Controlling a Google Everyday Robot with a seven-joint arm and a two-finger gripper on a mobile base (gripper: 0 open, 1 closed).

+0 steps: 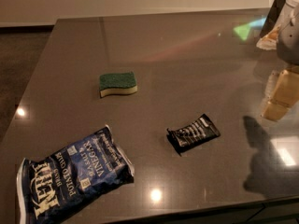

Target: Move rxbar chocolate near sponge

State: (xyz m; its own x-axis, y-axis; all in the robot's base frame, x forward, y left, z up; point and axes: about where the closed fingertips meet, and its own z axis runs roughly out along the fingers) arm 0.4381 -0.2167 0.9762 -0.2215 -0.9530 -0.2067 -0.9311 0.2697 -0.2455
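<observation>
Chocolate bar lies toward the front edge of the table, open tabletop between it and the sponge; black wrapper, white lettering, crinkled ends. Chip bag front-left. Gripper, probably, at far right; empty, but whether open or closed cannot be told.

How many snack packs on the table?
2. The blue chip bag lies at the front left; the black chocolate bar lies right of centre, apart from the sponge. Pincer sits at the view's upper right edge. None seems hidden.
</observation>
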